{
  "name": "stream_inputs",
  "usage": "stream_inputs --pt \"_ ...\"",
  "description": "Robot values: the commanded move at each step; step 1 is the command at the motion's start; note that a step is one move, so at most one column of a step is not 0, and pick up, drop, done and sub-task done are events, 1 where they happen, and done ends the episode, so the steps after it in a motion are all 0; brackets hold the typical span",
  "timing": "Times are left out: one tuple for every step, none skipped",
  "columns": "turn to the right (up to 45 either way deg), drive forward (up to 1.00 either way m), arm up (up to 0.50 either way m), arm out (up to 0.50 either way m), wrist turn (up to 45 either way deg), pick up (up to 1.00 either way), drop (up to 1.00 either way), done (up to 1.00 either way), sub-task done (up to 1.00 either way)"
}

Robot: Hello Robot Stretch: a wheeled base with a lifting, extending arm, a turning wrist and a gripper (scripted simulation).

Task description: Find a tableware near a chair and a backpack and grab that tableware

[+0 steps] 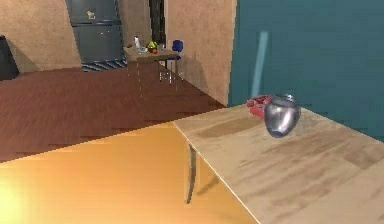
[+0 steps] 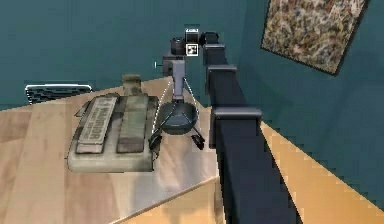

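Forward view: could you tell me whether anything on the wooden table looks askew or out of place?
The grey bowl near the far edge of the table stands upright and does not look odd. The backpack beside it lies flat, and nothing looks spilled.

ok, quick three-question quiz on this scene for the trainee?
1. True or false: the backpack lies on the table.
2. In the arm side view, what hangs on the wall? A) clock B) painting C) mirror
3. Short answer: does the hand hold the bowl?

Key: 1 true; 2 B; 3 cannot tell, since the bowl shows at the hand with the table right behind it.
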Motion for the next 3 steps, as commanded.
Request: stream_inputs --pt "0.0 0.00 0.00 0.00 45.0 0.00 0.00 0.00 0.00" --pt "0.0 0.00 0.00 0.00 45.0 0.00 0.00 0.00 0.00" --pt "0.0 0.00 0.00 0.00 45.0 0.00 0.00 0.00 0.00"
